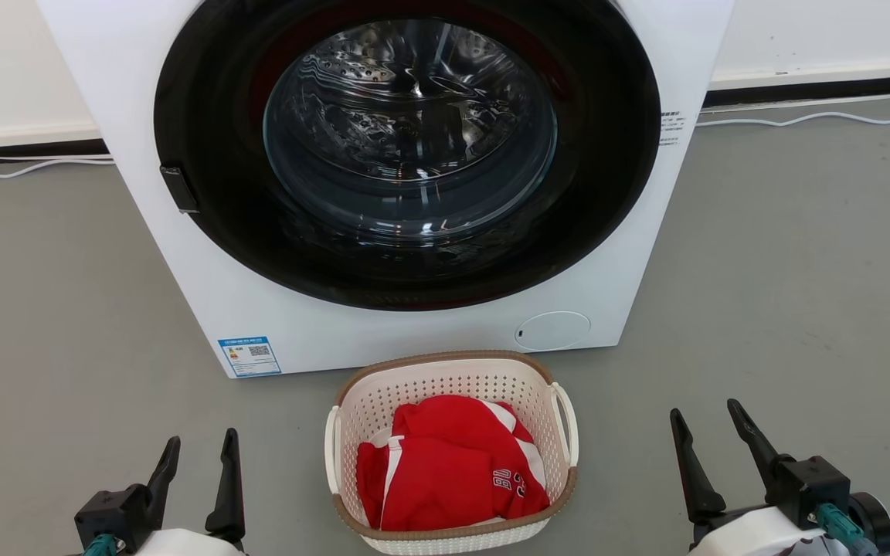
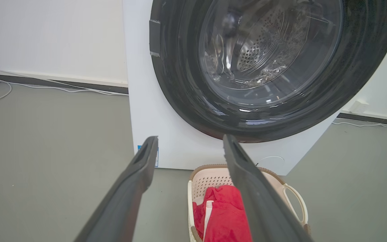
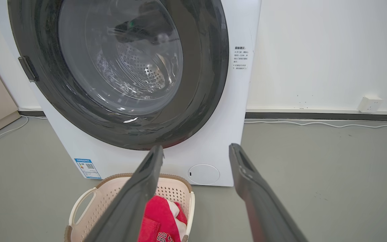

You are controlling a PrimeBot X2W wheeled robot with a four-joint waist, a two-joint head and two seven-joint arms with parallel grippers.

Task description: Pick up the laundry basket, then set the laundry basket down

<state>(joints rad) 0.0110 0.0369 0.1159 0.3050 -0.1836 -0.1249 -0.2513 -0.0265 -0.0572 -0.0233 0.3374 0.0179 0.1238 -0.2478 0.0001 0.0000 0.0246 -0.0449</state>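
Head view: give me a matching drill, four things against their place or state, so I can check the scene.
1 laundry basket
2 red shirt
3 washer door
4 left gripper

a closed
b on the floor before the washer
c open, empty, lower left
d inside the laundry basket

Pairs: 1-b, 2-d, 3-a, 4-c

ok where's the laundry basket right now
Head view, bottom centre: the laundry basket sits on the floor just before the washer, between the left gripper and right gripper.
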